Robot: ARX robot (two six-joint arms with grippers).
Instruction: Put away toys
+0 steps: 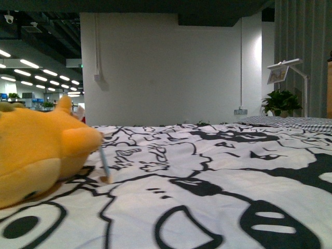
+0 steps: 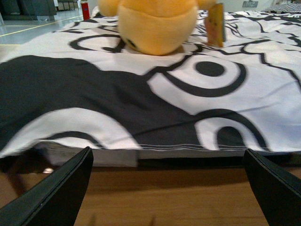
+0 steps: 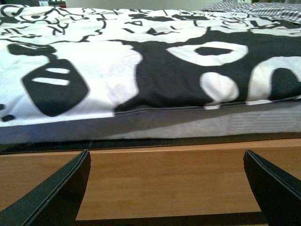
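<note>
An orange-yellow plush toy (image 1: 36, 153) lies on the black-and-white patterned bed cover (image 1: 207, 176) at the left of the front view, with a tag on a blue string (image 1: 105, 168) hanging beside it. The left wrist view shows the same toy (image 2: 155, 23) farther in on the bed, its orange tag (image 2: 216, 23) beside it. My left gripper (image 2: 167, 188) is open, low in front of the bed's wooden side, with nothing between its fingers. My right gripper (image 3: 167, 188) is open too, facing the wooden bed frame (image 3: 164, 174). Neither arm shows in the front view.
A white wall (image 1: 166, 67) stands behind the bed. A potted plant (image 1: 281, 102) and a white lamp arm (image 1: 290, 70) are at the far right beside striped pillows (image 1: 290, 122). An open office area with ceiling lights (image 1: 36, 78) lies at the left.
</note>
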